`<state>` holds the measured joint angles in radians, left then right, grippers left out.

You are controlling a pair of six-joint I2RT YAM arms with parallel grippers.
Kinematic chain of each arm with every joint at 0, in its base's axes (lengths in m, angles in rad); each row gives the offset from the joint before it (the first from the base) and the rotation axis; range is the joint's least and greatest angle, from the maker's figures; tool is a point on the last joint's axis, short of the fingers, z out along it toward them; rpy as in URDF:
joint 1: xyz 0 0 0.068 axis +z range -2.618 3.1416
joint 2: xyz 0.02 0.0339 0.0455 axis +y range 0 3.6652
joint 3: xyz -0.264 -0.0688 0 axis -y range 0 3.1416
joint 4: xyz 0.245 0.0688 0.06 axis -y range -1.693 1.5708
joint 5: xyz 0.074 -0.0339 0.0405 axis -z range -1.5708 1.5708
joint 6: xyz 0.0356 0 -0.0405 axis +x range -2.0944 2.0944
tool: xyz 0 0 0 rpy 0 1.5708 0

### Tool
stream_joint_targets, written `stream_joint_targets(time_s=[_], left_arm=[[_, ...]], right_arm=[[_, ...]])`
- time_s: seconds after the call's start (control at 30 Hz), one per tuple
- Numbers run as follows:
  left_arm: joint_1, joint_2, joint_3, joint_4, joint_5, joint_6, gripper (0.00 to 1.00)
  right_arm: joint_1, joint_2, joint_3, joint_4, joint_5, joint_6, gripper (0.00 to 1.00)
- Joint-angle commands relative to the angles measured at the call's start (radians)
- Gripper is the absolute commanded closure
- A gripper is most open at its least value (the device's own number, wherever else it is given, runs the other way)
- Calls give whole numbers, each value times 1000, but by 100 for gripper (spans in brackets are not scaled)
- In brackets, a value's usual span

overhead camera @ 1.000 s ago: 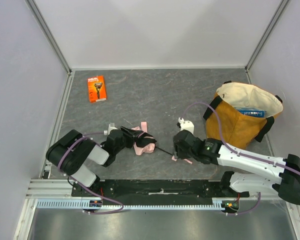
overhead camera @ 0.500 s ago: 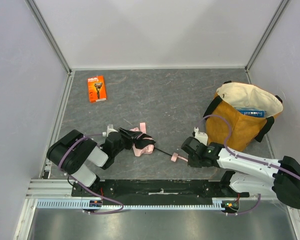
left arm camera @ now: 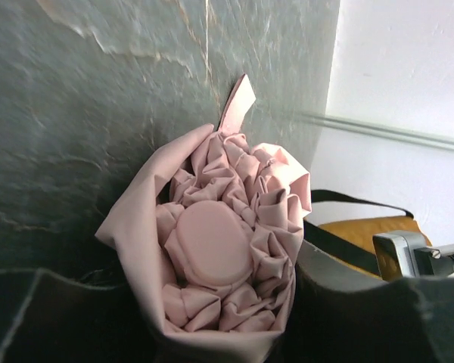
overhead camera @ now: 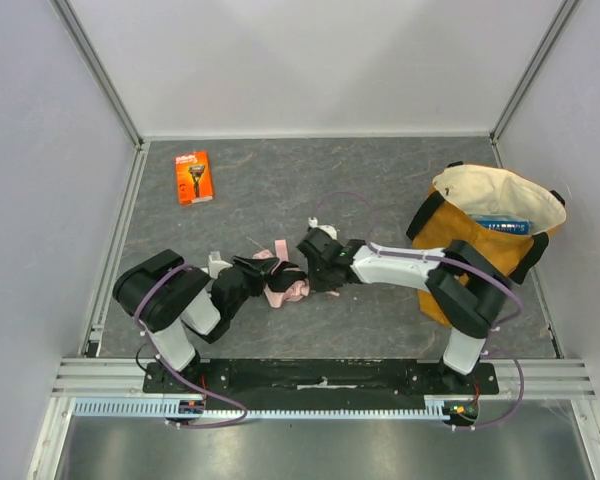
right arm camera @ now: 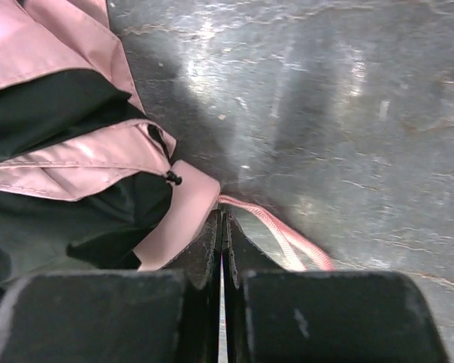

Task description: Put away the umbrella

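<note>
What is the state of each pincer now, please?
Left pincer: closed on the umbrella.
Right pincer: closed; whether it pinches the wrist loop cannot be told.

No lettering could be read for sure. The orange pack (overhead camera: pixel 192 177), well beyond the left gripper (overhead camera: pixel 265 279), bore blurred print. The blue box (overhead camera: pixel 500 224), far off to the side of the right gripper (overhead camera: pixel 311 277), showed unreadable white letters.

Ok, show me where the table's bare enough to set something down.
Free: the back middle, between the razor pack and the tote bag; the near strip between right arm and base rail. Crowded: front left-centre, where left gripper and right gripper meet at the umbrella.
</note>
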<state>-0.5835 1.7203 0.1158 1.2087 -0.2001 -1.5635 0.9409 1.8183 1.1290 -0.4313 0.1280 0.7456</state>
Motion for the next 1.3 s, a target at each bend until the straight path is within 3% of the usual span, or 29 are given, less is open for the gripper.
stream_joint_targets(time_s=[0.0, 0.13, 0.2, 0.3, 0.4, 0.5, 0.63, 0.77, 0.83, 1.03, 1.27], left_arm=[[-76, 81, -13, -118, 91, -20, 98], [-78, 73, -27, -98, 90, -26, 98], [-75, 15, -4, -234, 97, -15, 98], [-76, -46, 4, -294, 80, 14, 98], [-76, -83, 22, -371, 64, 31, 98], [-78, -88, 28, -382, 67, 46, 98], [-76, -90, 35, -371, 70, 69, 98], [-76, -79, 48, -364, 83, 94, 98], [-76, -59, 47, -325, 93, 99, 98], [-76, -33, 27, -255, 108, 94, 98], [-76, -97, 50, -378, 122, 88, 98]], right_arm=[[-50, -212, -131, 243, -35, -48, 100], [-15, -384, -317, 219, 28, -145, 100], [15, -454, -383, 250, 28, -272, 98], [29, -516, -405, 281, 25, -461, 72], [35, -553, -401, 364, 28, -629, 36], [29, -507, -338, 423, -4, -738, 20], [25, -369, -213, 384, -125, -863, 20], [41, -344, -204, 404, -319, -904, 15], [55, -315, -196, 420, -334, -919, 13], [74, -191, -164, 424, -234, -953, 14], [113, -64, -156, 522, -30, -1003, 24]])
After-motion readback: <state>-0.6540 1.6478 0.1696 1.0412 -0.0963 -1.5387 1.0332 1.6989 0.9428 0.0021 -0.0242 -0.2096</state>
